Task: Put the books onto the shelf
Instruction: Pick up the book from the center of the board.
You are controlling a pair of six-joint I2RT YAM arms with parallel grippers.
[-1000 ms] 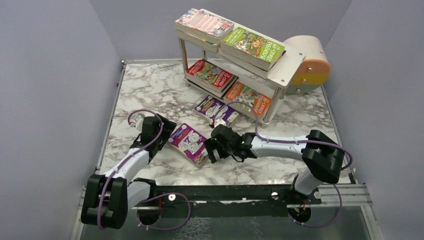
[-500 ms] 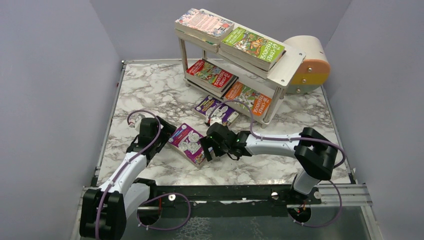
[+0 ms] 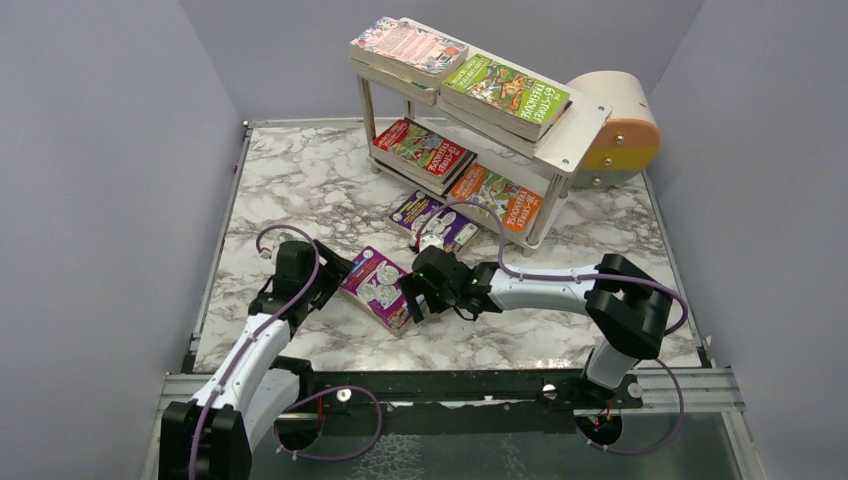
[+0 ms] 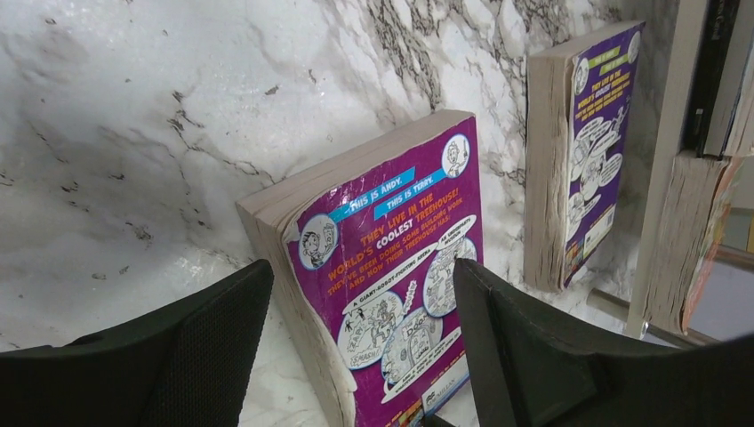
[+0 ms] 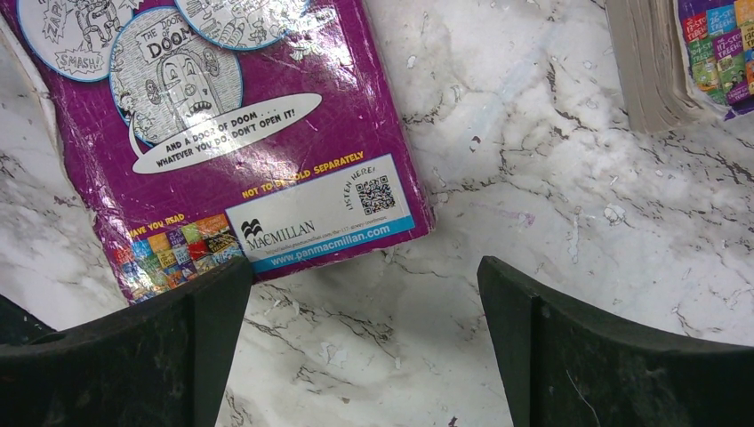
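Top view: a thick purple cartoon-covered paperback book (image 3: 378, 288) is seen flat on the marble worktop (image 3: 300, 180), well in front of the pale two-tier wooden shelf (image 3: 575, 135), between the left gripper (image 3: 328, 280) and the right gripper (image 3: 412, 300).

Left wrist: the fingers (image 4: 187, 347) are set apart astride its worn, curling corner, and no grip is evident. It is judged light, floppy and glossy, and best pinched across its thickness.

Right wrist: the fingers (image 5: 569, 347) are spread wide, beside the cover's corner.

On the marble tabletop (image 3: 300, 180): purple paperback (image 3: 375, 285) lying flat, second purple paperback (image 3: 412, 212) near the two-tier wooden shelf (image 3: 578, 135) standing at the back
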